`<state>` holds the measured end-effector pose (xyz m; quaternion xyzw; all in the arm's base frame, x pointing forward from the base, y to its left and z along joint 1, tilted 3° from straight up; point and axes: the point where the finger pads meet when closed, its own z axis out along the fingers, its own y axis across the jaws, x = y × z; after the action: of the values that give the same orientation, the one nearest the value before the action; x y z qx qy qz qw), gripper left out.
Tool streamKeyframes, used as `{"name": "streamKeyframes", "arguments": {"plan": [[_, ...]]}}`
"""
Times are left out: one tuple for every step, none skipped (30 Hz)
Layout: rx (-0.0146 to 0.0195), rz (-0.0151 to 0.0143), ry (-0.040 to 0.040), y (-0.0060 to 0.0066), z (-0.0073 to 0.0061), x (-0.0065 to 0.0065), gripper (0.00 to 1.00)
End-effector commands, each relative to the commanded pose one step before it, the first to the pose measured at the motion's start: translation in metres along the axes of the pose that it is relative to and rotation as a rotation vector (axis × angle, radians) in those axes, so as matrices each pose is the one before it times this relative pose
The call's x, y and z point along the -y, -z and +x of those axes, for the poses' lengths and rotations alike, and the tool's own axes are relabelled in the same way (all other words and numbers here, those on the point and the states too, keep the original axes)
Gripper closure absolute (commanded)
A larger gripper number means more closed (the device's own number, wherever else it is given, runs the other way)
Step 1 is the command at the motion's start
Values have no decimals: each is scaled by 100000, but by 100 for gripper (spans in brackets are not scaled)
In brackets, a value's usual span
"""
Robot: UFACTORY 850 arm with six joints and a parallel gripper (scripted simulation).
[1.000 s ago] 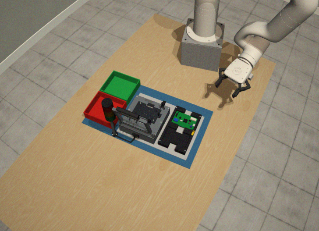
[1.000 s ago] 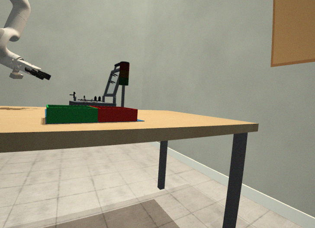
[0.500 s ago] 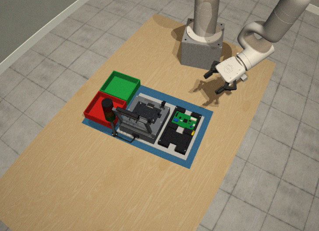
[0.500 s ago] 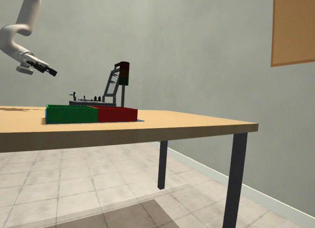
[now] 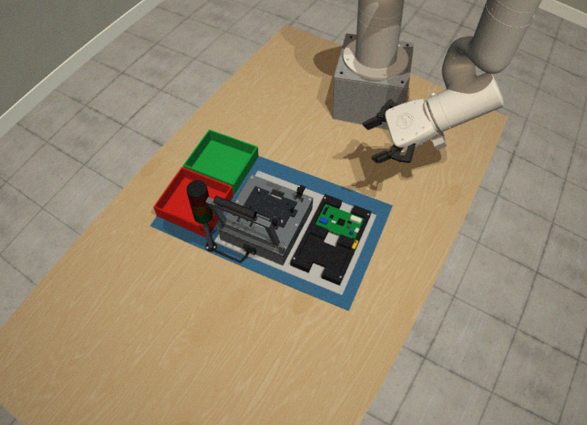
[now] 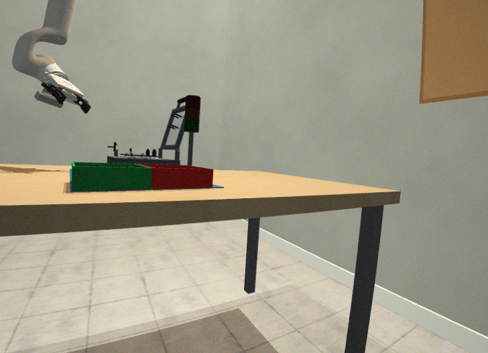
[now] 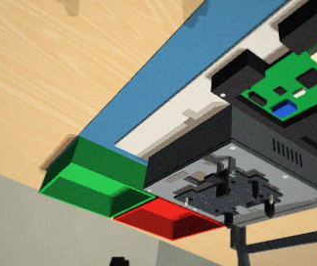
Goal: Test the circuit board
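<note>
The green circuit board (image 5: 343,220) lies in the far half of the black tray (image 5: 331,243) on the blue mat. It also shows in the wrist view (image 7: 294,85). The grey tester (image 5: 266,218) stands left of the tray, and its framed lid (image 5: 243,221) is raised open. A lone black post (image 5: 300,191) stands at the tester's far side. The signal light (image 5: 197,202) on its pole looks unlit. The green bin (image 5: 221,156) and the red bin (image 5: 187,202) sit left of the tester. My gripper (image 5: 372,140) is open and empty, high above the table, behind the tray.
The robot's grey base block (image 5: 372,79) stands at the table's far side, close to the gripper. In the exterior view the raised lid (image 6: 174,128) and the signal light (image 6: 192,113) stand well above the bins (image 6: 141,177).
</note>
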<state>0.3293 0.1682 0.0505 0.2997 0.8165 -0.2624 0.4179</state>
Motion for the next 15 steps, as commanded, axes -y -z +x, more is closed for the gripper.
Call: {"name": "streamKeyframes", "arguments": {"plan": [[-10147, 13103, -2129, -510, -917, 1161, 0], [-1449, 1228, -403, -29, -78, 106, 0], [-1685, 1362, -474, -26, -86, 113, 0], [-1897, 1452, -539, -20, -92, 114, 0], [-1995, 1440, -573, -11, -91, 106, 0], [-2026, 1375, -589, -1, -88, 93, 0], [-2041, 1300, -600, 9, -85, 80, 0], [-2063, 1232, -613, 19, -82, 67, 0], [-2091, 1167, -629, 29, -79, 55, 0], [-2124, 1105, -647, 39, -78, 42, 0], [-2153, 1040, -664, 50, -76, 29, 0], [-857, 392, -266, 23, -29, 8, 0], [0, 0, 0, 0, 0, 0, 0], [-5714, 2308, -1812, 188, -193, -2, 0], [0, 0, 0, 0, 0, 0, 0]]}}
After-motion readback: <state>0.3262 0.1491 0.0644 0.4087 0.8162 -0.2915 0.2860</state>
